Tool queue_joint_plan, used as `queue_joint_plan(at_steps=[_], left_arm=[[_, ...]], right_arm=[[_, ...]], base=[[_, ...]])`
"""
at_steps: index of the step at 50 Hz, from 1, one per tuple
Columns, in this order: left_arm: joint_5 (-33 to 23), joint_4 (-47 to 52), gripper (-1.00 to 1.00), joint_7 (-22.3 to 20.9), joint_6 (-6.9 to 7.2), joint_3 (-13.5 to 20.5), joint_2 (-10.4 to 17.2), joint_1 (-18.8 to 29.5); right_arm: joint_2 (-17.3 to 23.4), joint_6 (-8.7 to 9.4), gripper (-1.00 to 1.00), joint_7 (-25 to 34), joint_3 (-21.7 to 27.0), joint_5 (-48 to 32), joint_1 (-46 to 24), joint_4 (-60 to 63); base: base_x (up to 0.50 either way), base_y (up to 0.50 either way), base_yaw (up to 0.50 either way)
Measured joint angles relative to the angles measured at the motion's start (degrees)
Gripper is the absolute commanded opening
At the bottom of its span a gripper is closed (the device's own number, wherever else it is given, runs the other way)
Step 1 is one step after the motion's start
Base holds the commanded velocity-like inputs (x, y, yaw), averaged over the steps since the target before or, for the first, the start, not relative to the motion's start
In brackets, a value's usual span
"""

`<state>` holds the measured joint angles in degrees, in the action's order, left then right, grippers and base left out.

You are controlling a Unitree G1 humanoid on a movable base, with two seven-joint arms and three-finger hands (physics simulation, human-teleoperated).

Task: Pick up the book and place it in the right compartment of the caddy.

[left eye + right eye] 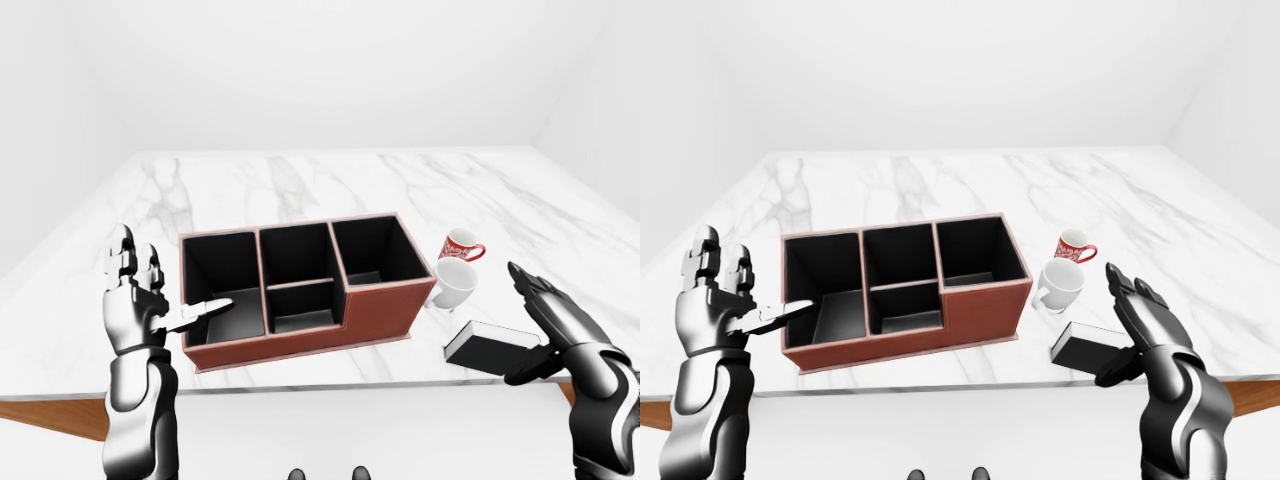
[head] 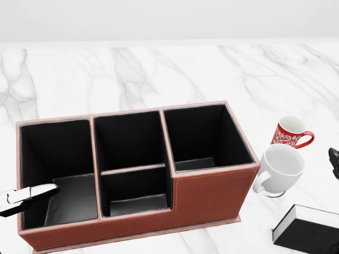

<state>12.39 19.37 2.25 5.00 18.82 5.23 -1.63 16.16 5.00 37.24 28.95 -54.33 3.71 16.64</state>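
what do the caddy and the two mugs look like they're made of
Caddy: looks like reddish-brown leather or faux leather, with a fine grain on the wall and a matte black lining inside.
White mug and red patterned mug: probably glazed ceramic, smooth and slightly glossy.
These are simulator renders, so this is only how they look.

White mug [image 2: 280, 168] touching red patterned mug [image 2: 289, 132] (both upright) on marble table [image 2: 132, 74].

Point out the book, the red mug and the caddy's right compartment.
book [image 1: 492, 345]: left-eye view, black cover.
red mug [image 2: 288, 132]: head view, patterned side.
right compartment [image 2: 204, 135]: head view, dark inner wall.
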Motion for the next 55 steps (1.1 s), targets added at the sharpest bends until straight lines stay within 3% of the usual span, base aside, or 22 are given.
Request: queue_joint_plan(at_steps=[21, 55], left_arm=[[-0.1, 0.0, 1.0, 0.0, 0.0, -0.2, -0.1, 0.0], [-0.4, 0.3, 1.0, 0.0, 0.0, -0.6, -0.3, -0.1]], right_arm=[[3.4, 0.0, 1.0, -8.1, -3.5, -0.1, -1.6, -15.0], [6.1, 0.0, 1.0, -13.5, -7.5, 0.1, -5.4, -25.7]], base=[[0.0, 0.0, 0.0], [0.0, 0.0, 0.0]])
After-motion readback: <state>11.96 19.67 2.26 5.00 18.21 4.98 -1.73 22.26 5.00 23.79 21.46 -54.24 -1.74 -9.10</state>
